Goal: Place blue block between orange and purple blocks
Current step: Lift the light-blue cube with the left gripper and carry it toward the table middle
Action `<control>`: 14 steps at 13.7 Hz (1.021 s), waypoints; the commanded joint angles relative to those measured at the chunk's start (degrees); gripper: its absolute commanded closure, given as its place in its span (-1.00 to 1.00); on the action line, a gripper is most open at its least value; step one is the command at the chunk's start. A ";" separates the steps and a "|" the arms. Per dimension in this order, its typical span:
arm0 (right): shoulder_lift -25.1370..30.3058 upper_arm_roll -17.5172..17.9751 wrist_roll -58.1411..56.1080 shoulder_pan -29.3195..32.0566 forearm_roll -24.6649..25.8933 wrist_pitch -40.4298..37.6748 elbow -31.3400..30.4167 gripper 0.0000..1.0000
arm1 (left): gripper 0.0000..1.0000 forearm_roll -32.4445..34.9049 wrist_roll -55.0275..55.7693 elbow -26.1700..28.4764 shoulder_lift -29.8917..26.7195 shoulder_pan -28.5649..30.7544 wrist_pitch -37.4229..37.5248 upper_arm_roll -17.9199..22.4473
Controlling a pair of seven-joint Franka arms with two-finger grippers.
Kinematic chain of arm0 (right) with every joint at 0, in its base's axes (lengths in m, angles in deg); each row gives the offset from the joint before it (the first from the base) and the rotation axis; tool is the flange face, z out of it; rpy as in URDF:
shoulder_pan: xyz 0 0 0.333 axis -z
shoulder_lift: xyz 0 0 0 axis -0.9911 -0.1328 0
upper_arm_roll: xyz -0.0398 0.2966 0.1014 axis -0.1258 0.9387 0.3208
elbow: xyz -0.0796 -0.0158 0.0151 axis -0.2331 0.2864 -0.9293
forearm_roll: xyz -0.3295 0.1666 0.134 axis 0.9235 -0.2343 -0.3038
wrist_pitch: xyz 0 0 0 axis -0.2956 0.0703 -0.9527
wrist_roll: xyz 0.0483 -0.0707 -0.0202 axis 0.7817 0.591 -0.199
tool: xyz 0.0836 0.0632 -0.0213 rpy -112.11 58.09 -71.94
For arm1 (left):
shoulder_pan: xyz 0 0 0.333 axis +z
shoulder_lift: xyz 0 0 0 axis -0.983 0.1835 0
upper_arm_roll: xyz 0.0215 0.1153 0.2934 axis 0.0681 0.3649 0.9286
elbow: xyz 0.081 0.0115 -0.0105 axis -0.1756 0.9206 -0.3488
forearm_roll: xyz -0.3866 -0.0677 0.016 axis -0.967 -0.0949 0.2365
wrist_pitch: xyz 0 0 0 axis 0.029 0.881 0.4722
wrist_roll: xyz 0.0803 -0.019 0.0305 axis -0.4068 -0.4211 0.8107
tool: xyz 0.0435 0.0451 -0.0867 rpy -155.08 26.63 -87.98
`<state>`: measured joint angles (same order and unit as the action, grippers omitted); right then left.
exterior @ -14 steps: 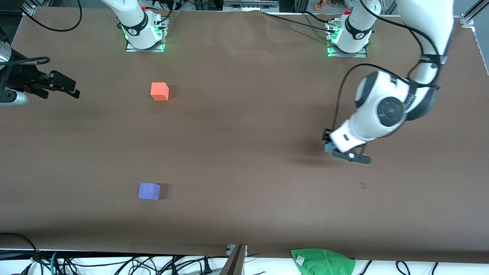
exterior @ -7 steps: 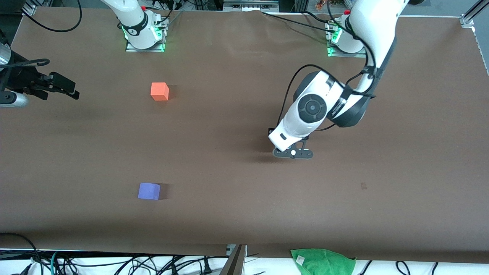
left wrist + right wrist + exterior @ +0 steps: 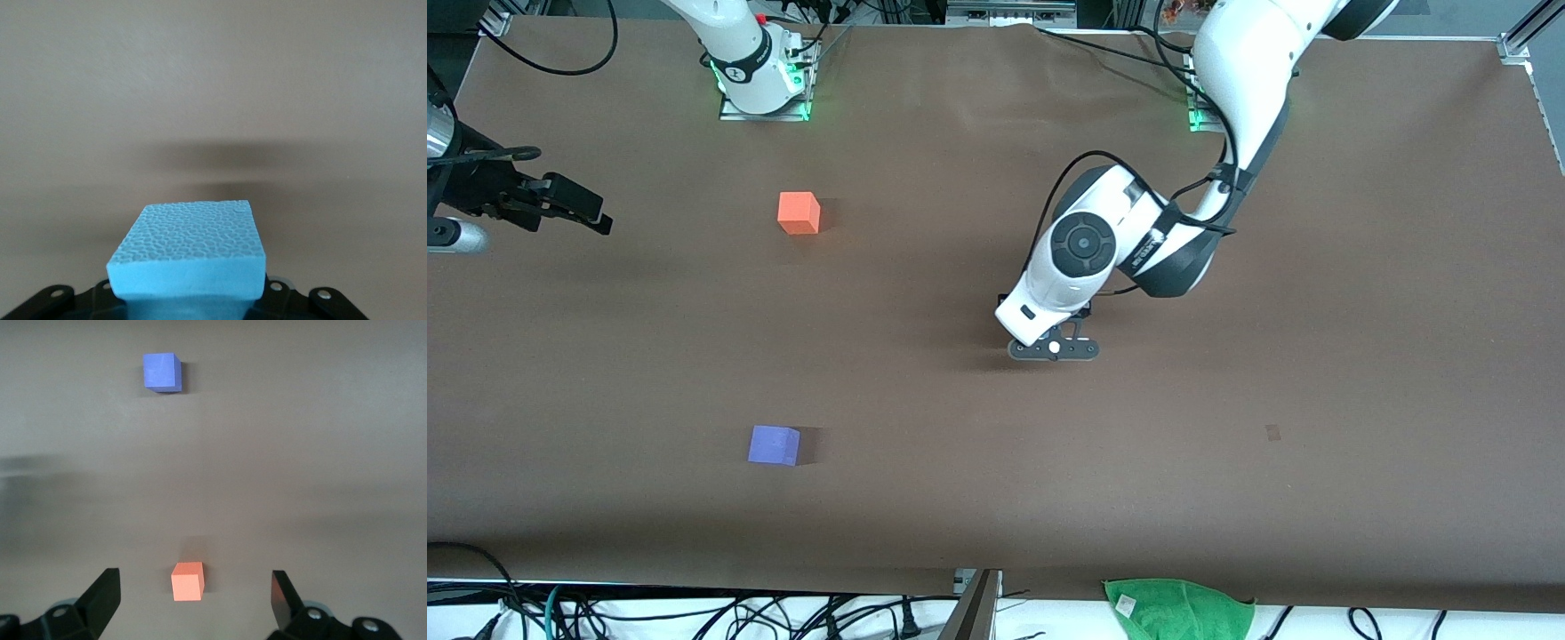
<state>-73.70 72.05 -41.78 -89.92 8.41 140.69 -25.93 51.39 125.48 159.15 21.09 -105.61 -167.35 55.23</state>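
Brown matte worktop [image 3: 996, 516], mostly bare, so the layout is easy to read. Treat it as a clock dial with 12 at the robot bases.

The big white left arm [image 3: 1080, 253] is bent over roughly the middle of the dial. Its end effector [image 3: 1052, 348] hangs low over the surface and is clamped tight on the small light sky-blue foam cube [image 3: 190, 250]. The front camera can't really see the cube under the wrist, but the wrist camera shows it sticking out of the jaws with its pebbly top face level. My guess is it's held flat like that so it can go straight down without tipping.

The right arm is just waiting. Its end effector [image 3: 591, 212] is parked out at the 9 o'clock edge with the fingers spread wide and nothing in them, probably to keep that side clear.

A green cloth [image 3: 1178, 609] sits off the edge at 5 o'clock and doesn't matter here.

The small bright orange cube [image 3: 799, 213] is at about 10 o'clock, and the small violet-purple cube [image 3: 774, 444] is at about 8. They're well apart, with bare worktop between them, which is plenty of room for a third cube. That gap is toward 9 o'clock from the held cube, so I'd say the carry is only partway done.
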 commanded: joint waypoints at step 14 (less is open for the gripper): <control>-5.93 0.14 -0.02 0.61 -0.52 -0.42 0.58 -1.00 | -1.00 5.58 6.68 -0.23 5.04 -7.83 -5.89 2.14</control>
<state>-79.58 72.02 -41.76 -89.83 8.42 140.90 -25.97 55.19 130.92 158.69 29.32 -112.81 -176.67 56.58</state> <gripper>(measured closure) 0.000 0.075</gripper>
